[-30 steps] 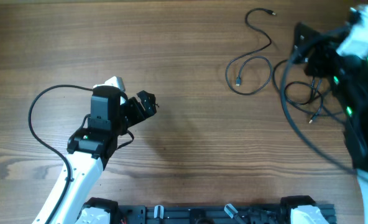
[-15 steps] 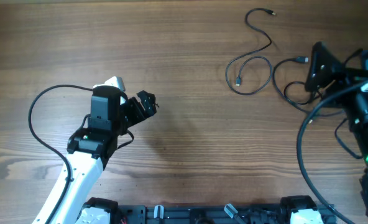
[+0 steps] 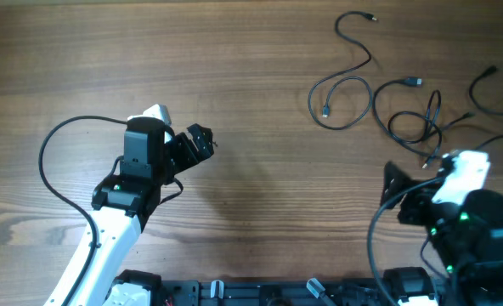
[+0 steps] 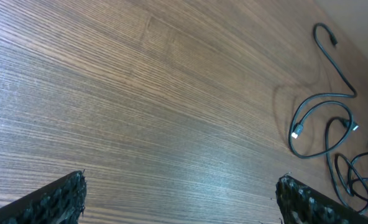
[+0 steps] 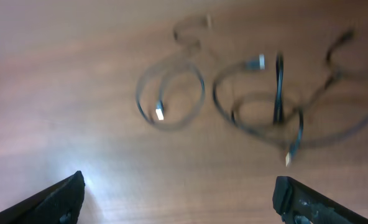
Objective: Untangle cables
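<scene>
We find the cables (image 3: 427, 115) all gathered toward the far right corner of the desk (image 3: 251, 51), with nothing lying on the left half.

One looped cable (image 3: 341, 127) sits on its own. It makes a single round coil with a tail that snakes up toward the far edge, and it touches none of the others. We judge that part of the job done.

Just to its right lies a tangled bundle (image 3: 413, 136), where several loops overlap and a straight length crosses over them. The right wrist view, though blurred, shows the same crossing of strands (image 5: 277, 93). That bundle is the work left.

Nearer the right edge an outer strand (image 3: 473, 89) curls away. We cannot tell whether it is a separate cable or joins the bundle through the thin line running between them.

The left gripper (image 3: 199, 144) hangs over the left half of the desk, well apart from every cable. Its fingers are spread wide over bare wood and have hold of nothing.

The right gripper (image 3: 391, 191) sits on the near side of the bundle, apart from it. Its fingers are also fully parted and empty, and its camera looks toward the bundle.

So we reckon the task is partly through. One cable is freed, and at least two more must be drawn out of the overlap and laid clear of each other.
</scene>
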You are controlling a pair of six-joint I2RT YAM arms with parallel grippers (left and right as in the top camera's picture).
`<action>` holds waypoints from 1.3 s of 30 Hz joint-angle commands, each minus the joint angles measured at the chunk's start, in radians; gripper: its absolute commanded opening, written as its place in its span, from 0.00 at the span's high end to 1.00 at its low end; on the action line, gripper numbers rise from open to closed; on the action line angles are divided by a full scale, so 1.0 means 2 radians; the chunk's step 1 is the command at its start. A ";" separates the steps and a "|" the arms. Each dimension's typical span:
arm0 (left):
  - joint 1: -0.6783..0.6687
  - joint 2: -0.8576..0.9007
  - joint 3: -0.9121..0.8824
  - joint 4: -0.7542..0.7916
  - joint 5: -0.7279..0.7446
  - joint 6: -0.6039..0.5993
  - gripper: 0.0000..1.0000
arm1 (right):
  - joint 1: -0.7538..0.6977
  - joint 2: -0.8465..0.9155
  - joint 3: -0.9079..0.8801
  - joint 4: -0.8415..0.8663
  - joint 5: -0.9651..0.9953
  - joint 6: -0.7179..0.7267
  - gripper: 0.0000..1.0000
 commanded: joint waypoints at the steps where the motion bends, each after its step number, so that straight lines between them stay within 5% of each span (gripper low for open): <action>1: 0.002 -0.001 0.000 0.001 -0.002 0.010 0.00 | -0.001 -0.042 -0.067 0.000 0.011 -0.002 0.00; 13: 0.002 -0.001 0.000 0.001 -0.002 0.010 0.01 | -0.001 -0.127 -0.173 -0.001 0.015 -0.003 0.00; 39: 0.002 -0.001 0.000 0.001 -0.001 0.010 0.00 | -0.001 -0.146 -0.182 0.014 0.020 -0.002 0.00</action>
